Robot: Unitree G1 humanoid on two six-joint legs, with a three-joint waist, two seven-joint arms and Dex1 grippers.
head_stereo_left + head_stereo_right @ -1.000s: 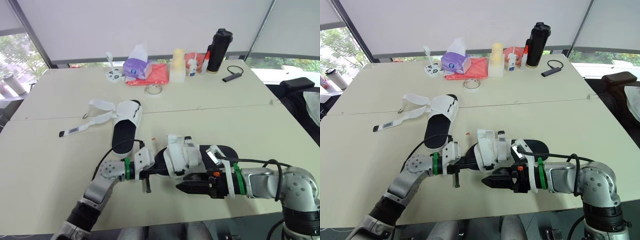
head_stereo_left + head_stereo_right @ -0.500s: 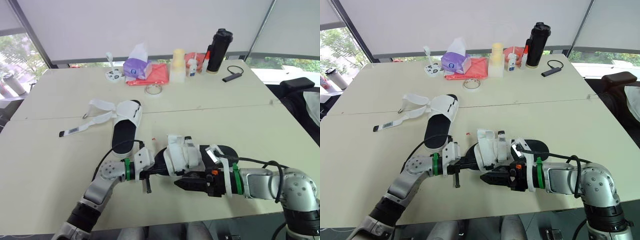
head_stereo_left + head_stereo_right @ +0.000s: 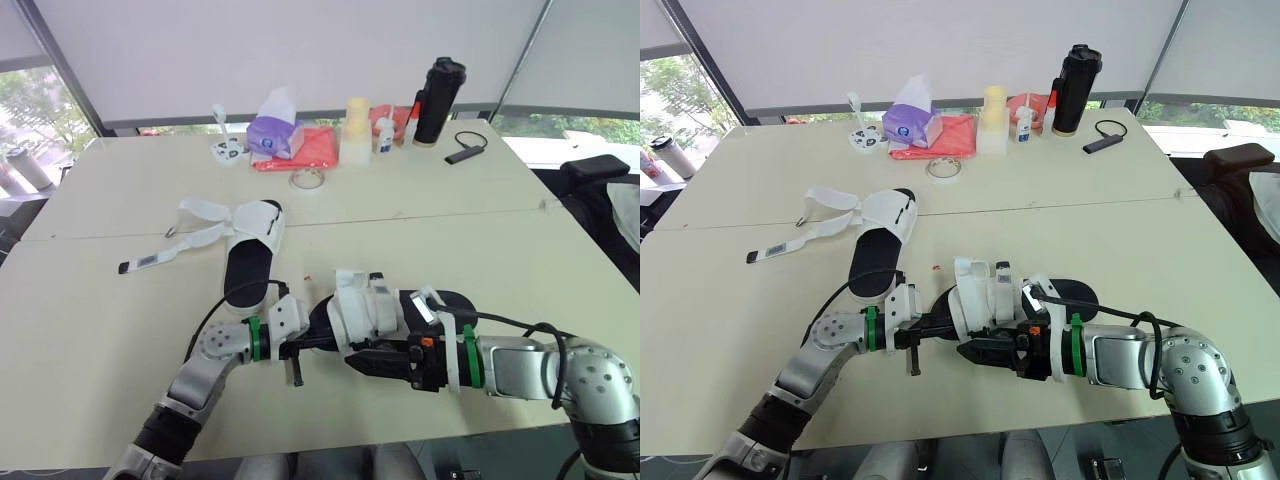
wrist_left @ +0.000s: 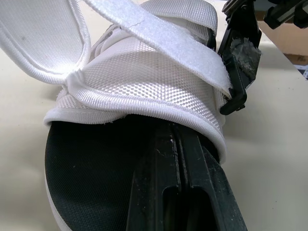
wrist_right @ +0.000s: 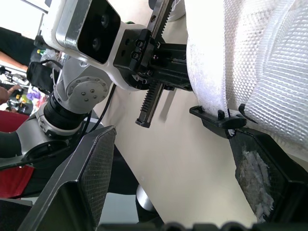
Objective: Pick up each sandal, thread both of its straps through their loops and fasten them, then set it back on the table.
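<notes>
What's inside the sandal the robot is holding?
The left claw has its two black fingers pressed together, lying on the black insole under the white mesh top. The mesh covers their tips, so I can't see how far in they go.

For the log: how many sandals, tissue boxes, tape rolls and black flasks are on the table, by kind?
Sandals: 2, far sandal and near sandal
Tissue box: 1
Tape roll: 1
Black flask: 1
Total: 5
</notes>
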